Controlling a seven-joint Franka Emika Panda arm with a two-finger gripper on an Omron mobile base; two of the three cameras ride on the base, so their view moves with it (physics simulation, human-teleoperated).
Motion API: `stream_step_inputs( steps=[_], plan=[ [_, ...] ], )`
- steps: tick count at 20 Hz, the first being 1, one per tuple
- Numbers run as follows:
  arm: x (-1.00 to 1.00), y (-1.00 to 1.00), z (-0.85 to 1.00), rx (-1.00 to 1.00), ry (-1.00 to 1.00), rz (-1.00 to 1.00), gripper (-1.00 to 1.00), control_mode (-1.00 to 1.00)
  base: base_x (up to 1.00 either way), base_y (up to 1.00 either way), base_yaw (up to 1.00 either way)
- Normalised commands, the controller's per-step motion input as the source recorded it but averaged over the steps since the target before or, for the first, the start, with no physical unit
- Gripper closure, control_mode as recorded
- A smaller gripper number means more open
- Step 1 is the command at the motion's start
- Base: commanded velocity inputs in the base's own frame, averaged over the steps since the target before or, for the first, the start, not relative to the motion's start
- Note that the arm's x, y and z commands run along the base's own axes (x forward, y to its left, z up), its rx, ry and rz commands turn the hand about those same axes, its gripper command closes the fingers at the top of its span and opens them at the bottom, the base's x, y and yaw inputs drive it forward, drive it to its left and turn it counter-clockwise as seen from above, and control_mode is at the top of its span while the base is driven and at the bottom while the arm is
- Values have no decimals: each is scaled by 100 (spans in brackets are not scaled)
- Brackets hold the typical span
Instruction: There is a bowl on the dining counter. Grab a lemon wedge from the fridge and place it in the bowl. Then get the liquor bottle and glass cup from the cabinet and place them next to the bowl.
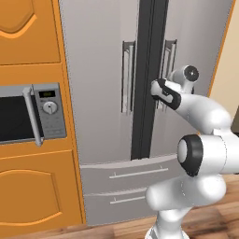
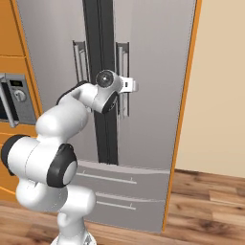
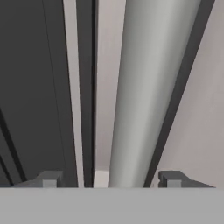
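Gripper (image 3: 109,180) jaws stood wide astride the right fridge door handle (image 3: 144,87), seemingly not touching; I saw microwave (image 1: 30,114) well left, doors shut.

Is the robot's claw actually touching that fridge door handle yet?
Apart. In the hand view the right door handle runs between the gripper fingertips, with gaps either side.

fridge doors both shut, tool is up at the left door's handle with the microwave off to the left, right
Not quite: the tool is at the right door's handle, not the left door's. The right base view shows it, and the hand view has that bar between the fingertips. Both fridge doors are shut, and the microwave is off to the left.
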Motion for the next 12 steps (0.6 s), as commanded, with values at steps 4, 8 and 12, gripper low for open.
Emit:
stream_step_inputs(
  steps=[4,8,12],
  plan=[
    [27,0,-3,0,12,0,100,-100,0,0,0],
    [-2,-6,0,2,14,0,100,-100,0,0,0],
    [-54,-31,0,4,7,-1,100,-100,0,0,0]
  ],
)
